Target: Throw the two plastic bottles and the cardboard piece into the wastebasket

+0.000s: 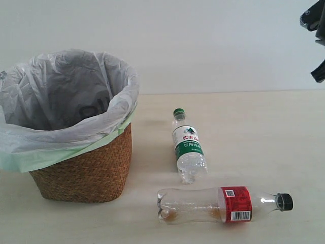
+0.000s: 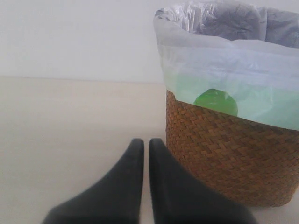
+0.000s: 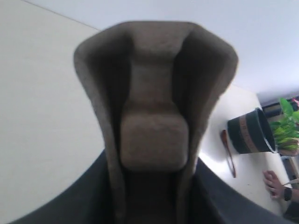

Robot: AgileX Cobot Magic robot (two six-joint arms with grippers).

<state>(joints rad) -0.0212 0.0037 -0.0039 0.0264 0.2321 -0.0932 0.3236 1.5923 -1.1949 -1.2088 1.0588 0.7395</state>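
Note:
The wicker wastebasket with its white bag stands at the left of the table. Right of it lies the green-cap bottle, its cap pointing away. The longer red-label bottle lies across the front, black cap to the right. In the right wrist view my right gripper is shut on the tan cardboard piece, which fills the view. Only a dark part of the right arm shows at the exterior view's top right edge. My left gripper is shut and empty, low beside the wastebasket.
The pale wooden table runs back to a plain white wall. Past the cardboard, the right wrist view shows a dark plant pot, a thin brown object and a person's hand.

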